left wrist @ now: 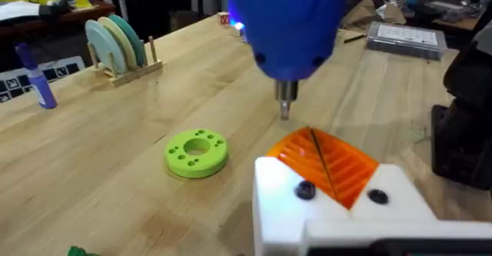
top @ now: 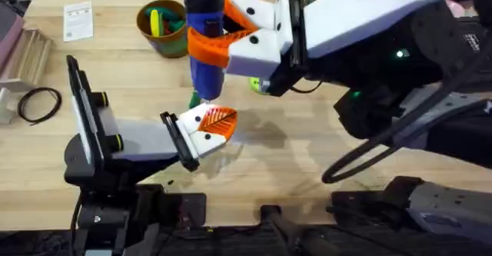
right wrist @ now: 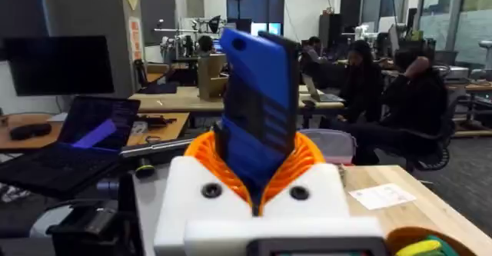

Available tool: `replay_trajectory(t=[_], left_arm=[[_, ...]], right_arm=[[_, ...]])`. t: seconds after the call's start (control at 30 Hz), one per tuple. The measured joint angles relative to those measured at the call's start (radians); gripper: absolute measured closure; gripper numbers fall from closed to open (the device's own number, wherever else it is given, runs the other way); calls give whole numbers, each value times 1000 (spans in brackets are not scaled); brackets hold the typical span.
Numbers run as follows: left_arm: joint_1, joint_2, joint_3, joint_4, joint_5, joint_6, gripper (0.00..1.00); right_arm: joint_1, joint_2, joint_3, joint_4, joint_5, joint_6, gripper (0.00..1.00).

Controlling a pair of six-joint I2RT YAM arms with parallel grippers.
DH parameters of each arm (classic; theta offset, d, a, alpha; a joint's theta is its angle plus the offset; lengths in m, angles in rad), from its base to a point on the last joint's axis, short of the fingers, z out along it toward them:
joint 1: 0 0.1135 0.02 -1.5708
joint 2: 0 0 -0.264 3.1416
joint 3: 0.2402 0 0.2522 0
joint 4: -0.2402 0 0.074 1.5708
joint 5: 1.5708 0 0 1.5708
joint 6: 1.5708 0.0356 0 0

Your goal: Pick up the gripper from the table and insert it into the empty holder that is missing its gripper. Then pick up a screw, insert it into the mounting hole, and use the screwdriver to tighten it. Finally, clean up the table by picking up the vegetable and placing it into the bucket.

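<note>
We note right hand (top: 231,37) clamped on blue screwdriver (top: 204,33), upright, bit pointing down at orange gripper (top: 217,121) seated in white holder (top: 201,137) on left hand (left wrist: 338,191). Whether bit touches: no. Left hand's opening: none, fingers shut. Two dark mounting holes (left wrist: 305,190) on holder face; screw presence unclear. Bucket (top: 160,27) at table (top: 307,152) far edge, contents indistinct. Lime ring disc (left wrist: 197,151) just beside holder.

Upright blue screwdriver (top: 204,33) above orange-tipped holder (top: 206,130)
</note>
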Motion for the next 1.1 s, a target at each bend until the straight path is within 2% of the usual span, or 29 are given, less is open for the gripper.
replay_trajectory(t=[1.1], left_arm=[[0,0,0,0,0,0,996]], right_arm=[[86,18,0,-4,-1,-51,977]])
